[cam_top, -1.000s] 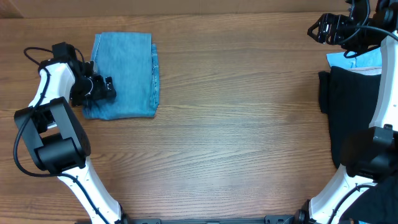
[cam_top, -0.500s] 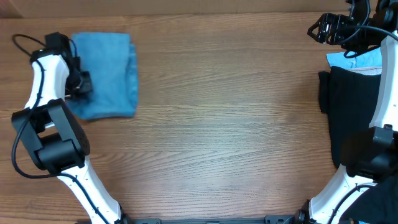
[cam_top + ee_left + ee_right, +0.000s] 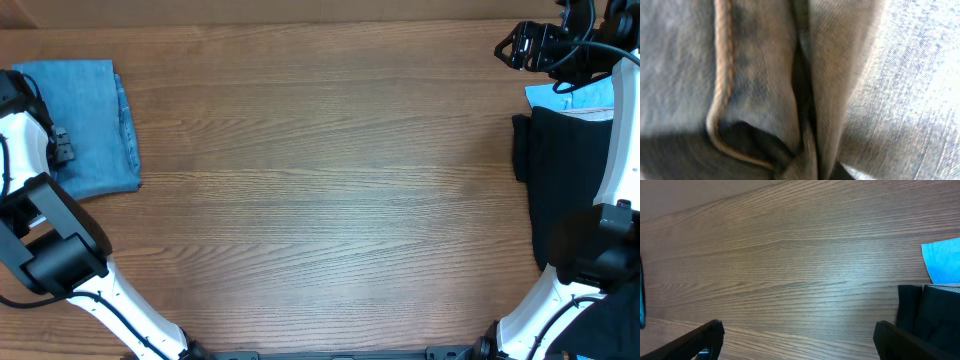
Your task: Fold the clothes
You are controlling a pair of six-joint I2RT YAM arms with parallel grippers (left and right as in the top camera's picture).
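Note:
The clothes, a folded pair of light blue jeans (image 3: 85,120), lie at the far left edge of the table. My left gripper (image 3: 60,148) sits on their left side. Denim (image 3: 880,75) fills the left wrist view, with an orange-stitched seam (image 3: 722,60) and a fold bunched tight at the bottom middle where the jaws pinch it; the fingers themselves are hidden. My right gripper (image 3: 515,45) hangs at the far right back corner, away from the jeans. It is open (image 3: 800,347), with only bare wood between its fingers (image 3: 705,340).
A black cloth (image 3: 570,170) lies along the right edge of the wooden table (image 3: 330,190), with a bright blue piece (image 3: 585,97) behind it. Both show in the right wrist view, the black cloth (image 3: 930,315) below the blue piece (image 3: 942,260).
My left gripper has slid to the left with the folded jeans, from the left-middle of the table to its far left edge. The right arm has stayed still.

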